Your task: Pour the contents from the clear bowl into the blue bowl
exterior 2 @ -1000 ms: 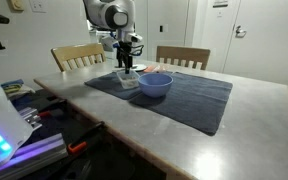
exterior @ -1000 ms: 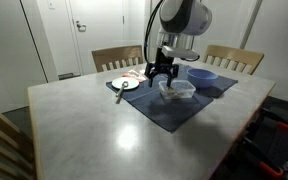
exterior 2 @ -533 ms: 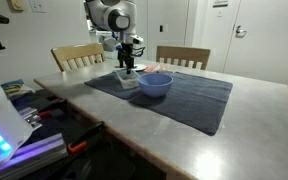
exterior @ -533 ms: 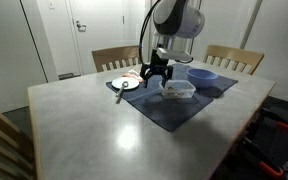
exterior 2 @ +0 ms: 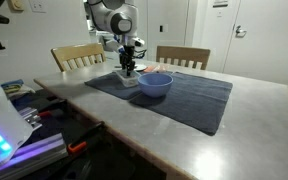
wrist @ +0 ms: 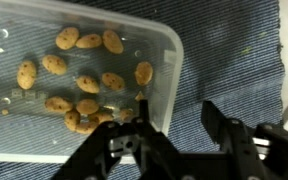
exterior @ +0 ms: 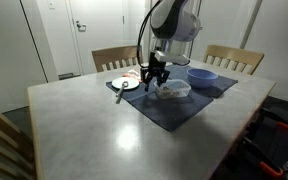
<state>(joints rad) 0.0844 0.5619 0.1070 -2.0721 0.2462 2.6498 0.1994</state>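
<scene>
- One gripper [wrist: 172, 120], hanging low over the end of the clear bowl [wrist: 74, 90] away from the blue bowl; its two fingers [wrist: 224, 135] stand wide apart, one over the inside of the bowl and one outside over the mat [wrist: 234, 50], with the bowl's short wall between them; whether either finger touches the wall cannot be told
- One clear bowl, resting flat on the mat; in the wrist view it holds about thirteen small brown pieces, loosely scattered; the few nearest the inner finger overlap, so the count is not exact
- One blue bowl [exterior 2: 155, 84], upright on the same mat, just beside the clear bowl and apart from it; its inside cannot be seen
- In both exterior views the gripper [exterior: 154, 75] sits over the clear bowl [exterior: 174, 88], with the blue bowl [exterior: 202, 76] on one side
- One white plate [exterior: 125, 84] at the mat's edge, on the far side of the gripper from the blue bowl
- One table [exterior: 84, 120]; two chairs [exterior: 117, 57] behind it
</scene>
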